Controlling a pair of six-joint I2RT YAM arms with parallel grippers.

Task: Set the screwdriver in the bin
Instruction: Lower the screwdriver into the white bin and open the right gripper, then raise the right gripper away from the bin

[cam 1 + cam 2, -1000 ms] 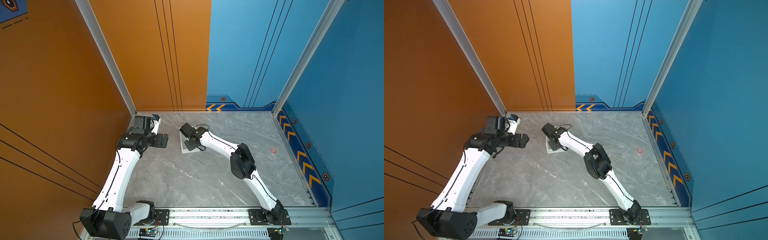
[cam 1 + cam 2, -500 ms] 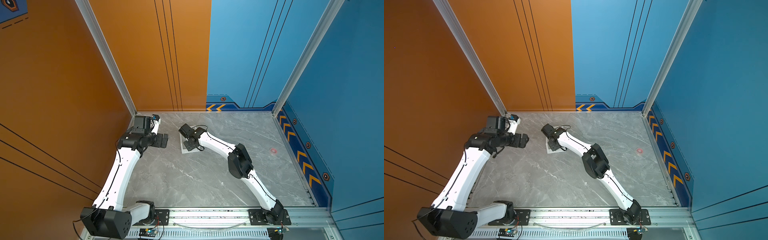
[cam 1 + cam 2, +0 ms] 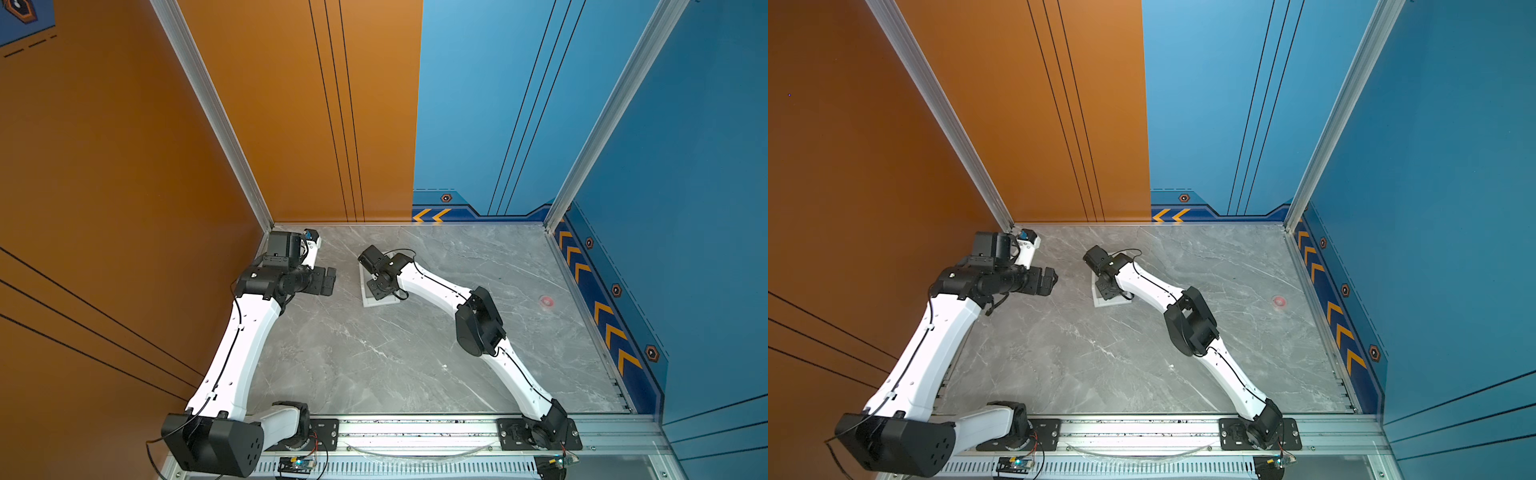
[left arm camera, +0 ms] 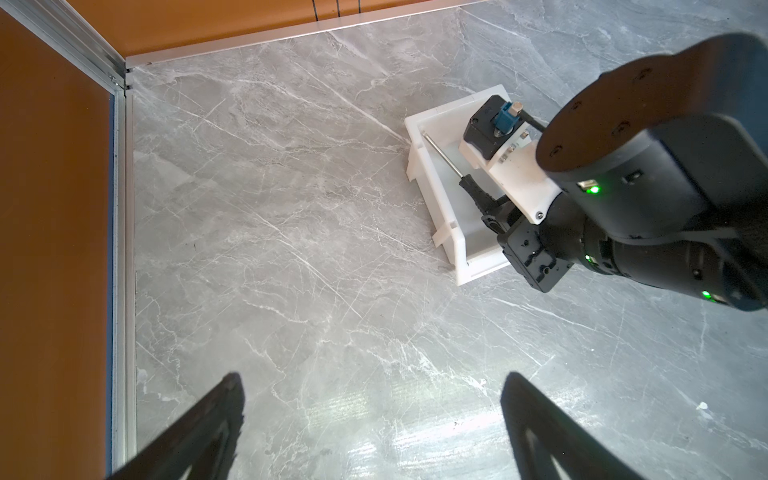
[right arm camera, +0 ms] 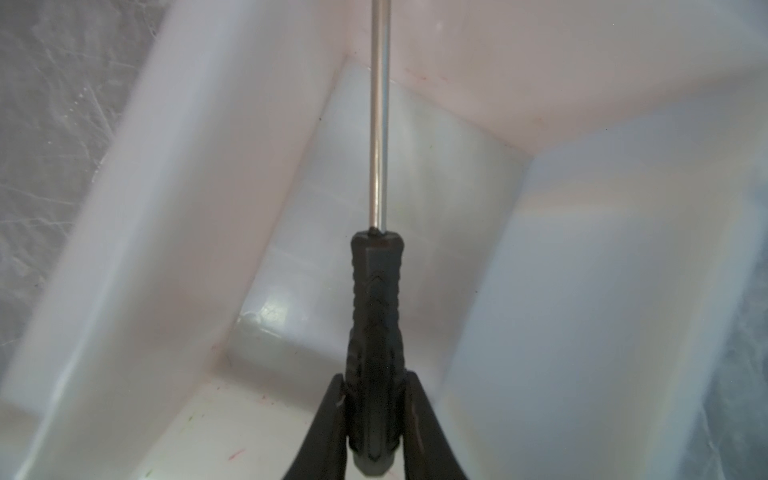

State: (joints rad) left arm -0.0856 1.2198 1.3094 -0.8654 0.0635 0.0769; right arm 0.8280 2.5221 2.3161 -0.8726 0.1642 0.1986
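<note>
The white bin (image 4: 449,109) sits on the grey marble table left of the middle; only its front edge shows in both top views (image 3: 376,302) (image 3: 1109,302). My right gripper (image 5: 374,382) hangs low over it, shut on the black handle of the screwdriver (image 5: 376,311). The thin metal shaft points into the bin, with its tip near a far corner by the rim. From the left wrist view I see the screwdriver (image 4: 446,160) slanting inside the bin under the right gripper (image 4: 494,216). My left gripper (image 4: 372,382) stands open and empty by the left wall (image 3: 328,280).
A small red disc (image 3: 546,301) lies on the table near the right wall. Orange panels close the left and half the back, blue panels the other half and the right. An aluminium rail (image 3: 415,428) with both arm bases runs along the front edge.
The right arm has edged slightly to the left over the bin, still gripping the screwdriver. The left arm has not moved.
</note>
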